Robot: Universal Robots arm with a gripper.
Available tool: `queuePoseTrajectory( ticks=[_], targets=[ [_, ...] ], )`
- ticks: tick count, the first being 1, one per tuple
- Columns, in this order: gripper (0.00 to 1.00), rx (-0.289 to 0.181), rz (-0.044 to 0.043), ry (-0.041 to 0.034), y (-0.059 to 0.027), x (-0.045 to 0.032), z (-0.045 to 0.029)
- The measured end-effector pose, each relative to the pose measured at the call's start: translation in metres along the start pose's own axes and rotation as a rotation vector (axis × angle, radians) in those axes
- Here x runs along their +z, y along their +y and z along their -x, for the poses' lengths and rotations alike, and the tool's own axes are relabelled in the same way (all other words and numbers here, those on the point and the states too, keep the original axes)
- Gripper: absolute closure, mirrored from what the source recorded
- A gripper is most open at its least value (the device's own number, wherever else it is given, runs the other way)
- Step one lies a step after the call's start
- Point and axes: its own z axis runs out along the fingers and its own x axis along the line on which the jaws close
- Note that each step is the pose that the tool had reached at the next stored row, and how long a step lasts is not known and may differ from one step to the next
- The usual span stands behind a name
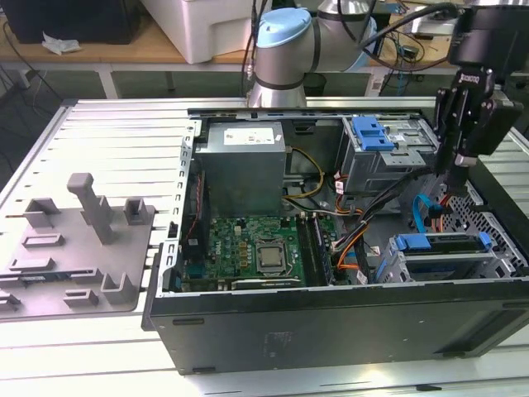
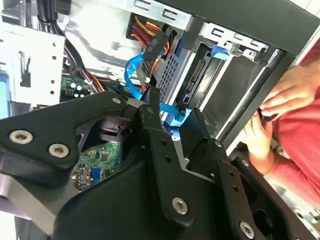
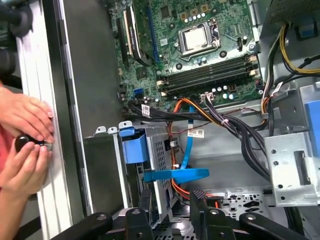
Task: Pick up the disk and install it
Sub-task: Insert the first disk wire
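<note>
Robotics lab or workshop, open desktop computer case (image 1: 331, 331) lying on a slotted aluminium table (image 1: 124, 124), grey fixture plate (image 1: 83, 248) beside it, robot arm (image 1: 285, 45) rising behind (blue-capped joint), cluttered workbench (image 1: 91, 50) along the back wall.

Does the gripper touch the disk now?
Apart. The exterior view shows the gripper hanging clear of the disk, with open space between them.

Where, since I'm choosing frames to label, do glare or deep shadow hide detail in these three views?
Exterior view: the table washes out to near white along the bottom, and the computer case side is dark. Second wrist view: the metal bracket glares, the black tool is shadowed. First wrist view: even light, mild glint on the processor.
</note>
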Motion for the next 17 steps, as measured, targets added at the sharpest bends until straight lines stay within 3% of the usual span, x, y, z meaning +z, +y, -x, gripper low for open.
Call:
queuePoseTrajectory(
  ticks=[1,3,6,7,9,10,12,13,14,17],
  targets=[
    [0.56,0.001,-0.0012,0.0175,0.0011,-0.0017,0.0065],
    [0.56,0.001,-0.0012,0.0331,0.002,-0.0031,0.0134],
    [0.56,0.001,-0.0021,0.0651,0.0021,-0.0054,0.0239],
    [0.56,0.001,-0.0018,0.0839,0.0015,-0.0066,0.0278],
    [0.56,0.0,0.0014,0.1113,0.0004,-0.0083,0.0337],
    [0.56,-0.003,0.0075,0.1314,-0.0012,-0.0097,0.0387],
    [0.56,-0.008,0.0184,0.1399,-0.0054,-0.01,0.0429],
    [0.56,-0.014,0.03,0.148,-0.0106,-0.0102,0.0471],
    [0.56,-0.017,0.0367,0.1515,-0.0139,-0.0096,0.0489],
    [0.56,-0.022,0.0458,0.1539,-0.0173,-0.0039,0.0523]
  ],
)
